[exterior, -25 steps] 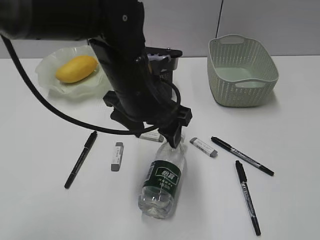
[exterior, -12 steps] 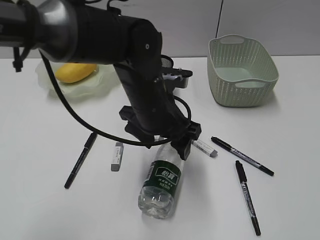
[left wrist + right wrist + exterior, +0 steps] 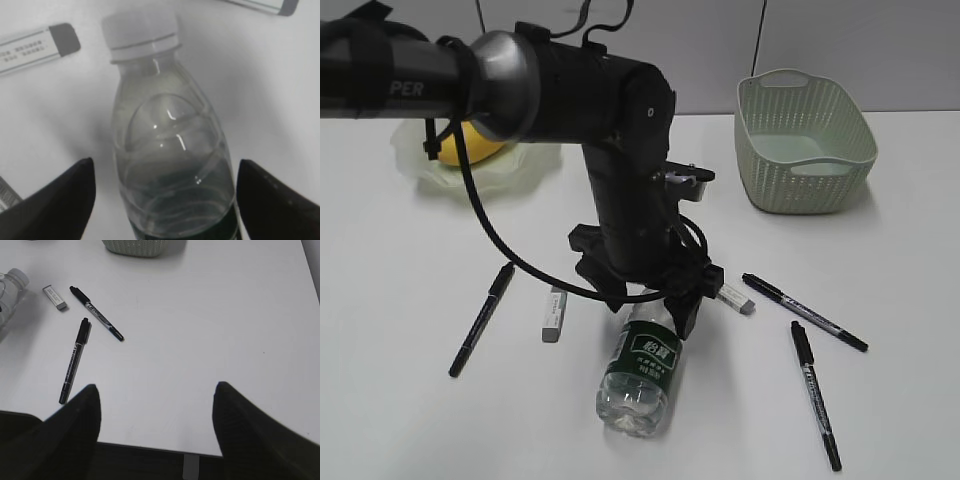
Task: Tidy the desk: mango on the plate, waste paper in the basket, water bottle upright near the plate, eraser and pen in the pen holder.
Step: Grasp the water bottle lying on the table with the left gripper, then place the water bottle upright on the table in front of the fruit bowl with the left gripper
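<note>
The water bottle [image 3: 645, 365] lies on its side on the desk [image 3: 410, 420], cap pointing away toward the back of the desk, so it has to be stood up. That seems to be why the left gripper [image 3: 162, 200] sits low over its neck and shoulder with jaws spread wide, one finger on each side, not pinching yet. Erasers and pens [image 3: 481, 319] lie scattered around, unsorted. The mango [image 3: 470, 145] rests on the plate already. The right gripper [image 3: 155, 415] hangs open over bare tabletop, well clear.
</note>
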